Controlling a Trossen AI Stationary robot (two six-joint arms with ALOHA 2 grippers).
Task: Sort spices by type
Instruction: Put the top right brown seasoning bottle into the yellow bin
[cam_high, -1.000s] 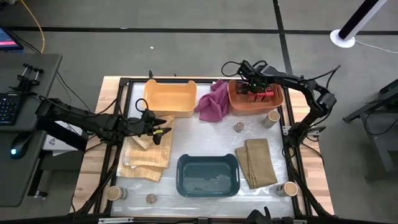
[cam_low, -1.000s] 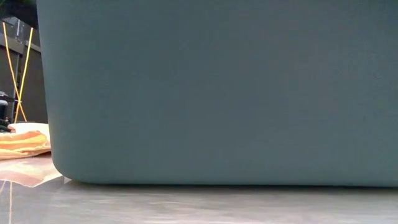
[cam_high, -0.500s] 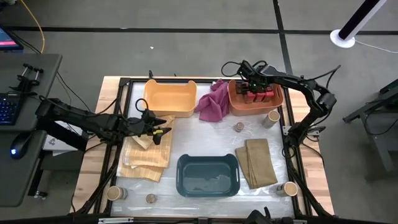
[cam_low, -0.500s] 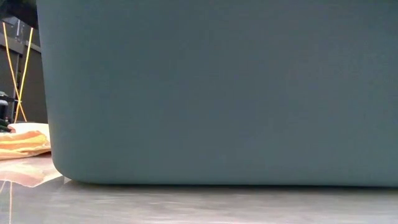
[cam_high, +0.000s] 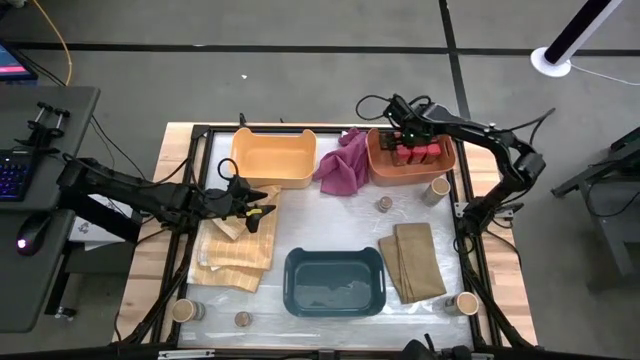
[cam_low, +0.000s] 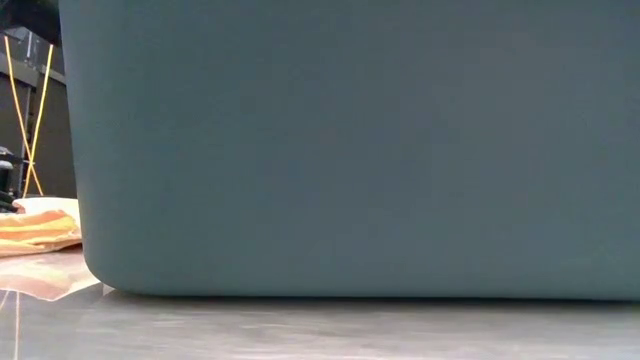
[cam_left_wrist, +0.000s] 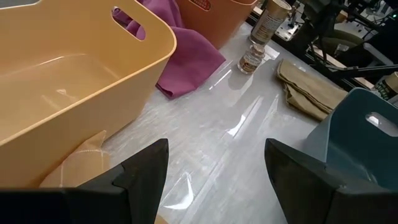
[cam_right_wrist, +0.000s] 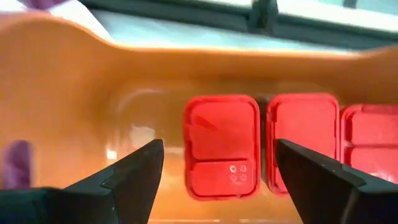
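Glossy red tins (cam_right_wrist: 221, 146) lie in a smooth plastic bin (cam_right_wrist: 93, 74).

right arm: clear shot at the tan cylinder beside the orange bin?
Probably yes. The right gripper hangs open and empty over the orange plastic bin; the tan cardboard cylinder stands just outside it, uncovered.

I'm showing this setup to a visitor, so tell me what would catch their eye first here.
Probably the three red tins lying side by side in the orange bin at the table's far right, with the right pincer open just above them. Next, the magenta cloth bunched between that bin and the empty yellow bin. The left pincer waits, open, over a folded tan cloth on the left.
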